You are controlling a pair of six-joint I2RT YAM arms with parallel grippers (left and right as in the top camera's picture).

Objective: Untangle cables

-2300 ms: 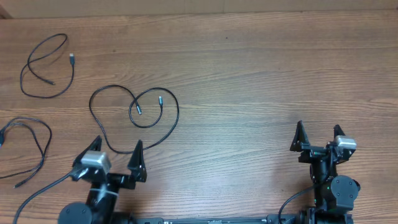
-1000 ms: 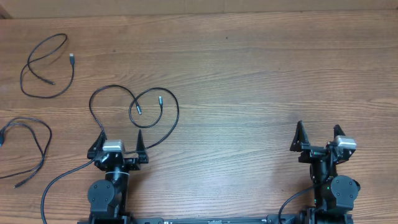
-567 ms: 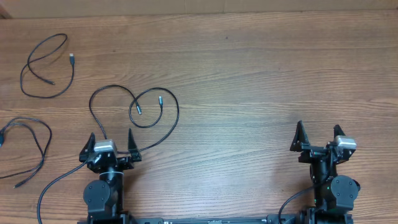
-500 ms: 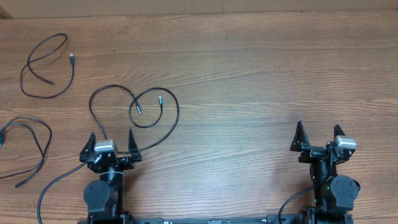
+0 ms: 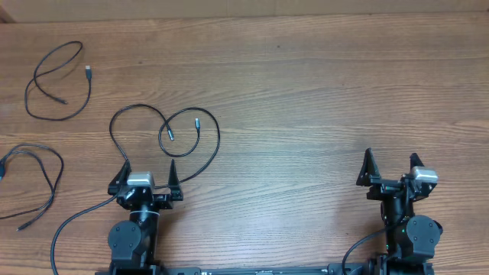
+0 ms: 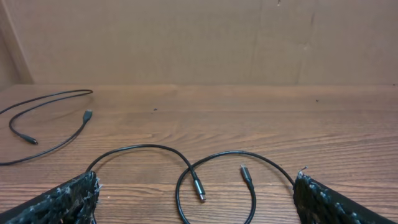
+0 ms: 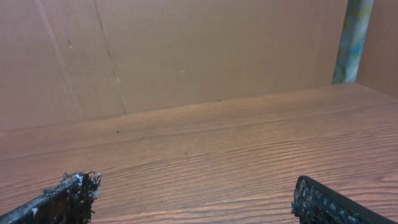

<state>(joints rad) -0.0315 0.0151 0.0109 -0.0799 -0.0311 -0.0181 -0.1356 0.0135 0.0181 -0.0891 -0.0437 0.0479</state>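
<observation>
Three black cables lie apart on the wooden table. One cable (image 5: pixel 57 80) loops at the far left; it also shows in the left wrist view (image 6: pixel 50 121). A second cable (image 5: pixel 34 172) lies at the left edge. The third cable (image 5: pixel 164 137) curls in two loops just beyond my left gripper (image 5: pixel 147 169), with both plug ends inside its smaller loop; in the left wrist view this cable (image 6: pixel 214 180) lies between the fingers. My left gripper (image 6: pixel 196 202) is open and empty. My right gripper (image 5: pixel 391 162) is open and empty over bare wood (image 7: pixel 193 196).
A cardboard wall (image 6: pixel 199 37) stands along the far edge of the table. The arms' own thicker wires (image 5: pixel 76 221) trail at the near edge by the bases.
My left gripper swung from the left to face the middle cable, shifted left a little, then came back right. The right arm and cables have not moved.
</observation>
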